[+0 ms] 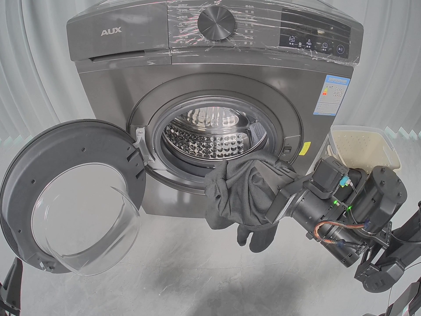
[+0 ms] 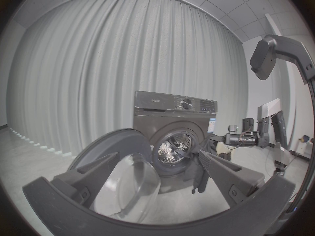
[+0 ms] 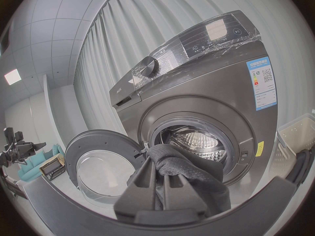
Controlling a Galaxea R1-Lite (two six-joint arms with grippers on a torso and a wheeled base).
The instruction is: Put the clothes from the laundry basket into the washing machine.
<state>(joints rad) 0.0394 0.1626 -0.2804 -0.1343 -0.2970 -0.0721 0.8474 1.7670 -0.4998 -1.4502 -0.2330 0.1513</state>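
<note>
Garment point(image 1: 241, 194) in right pincer point(image 3: 163, 184) before blue-labelled washing machine point(image 1: 210, 80)

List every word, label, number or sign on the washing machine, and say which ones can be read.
Brand mark on the washing machine: short capitals, not quoted here.
Print around the dial: too small, under film.
Touch panel: icons only, one a play-pause sign.
Blue label: too small to read.
Yellow sticker: unreadable.
</note>
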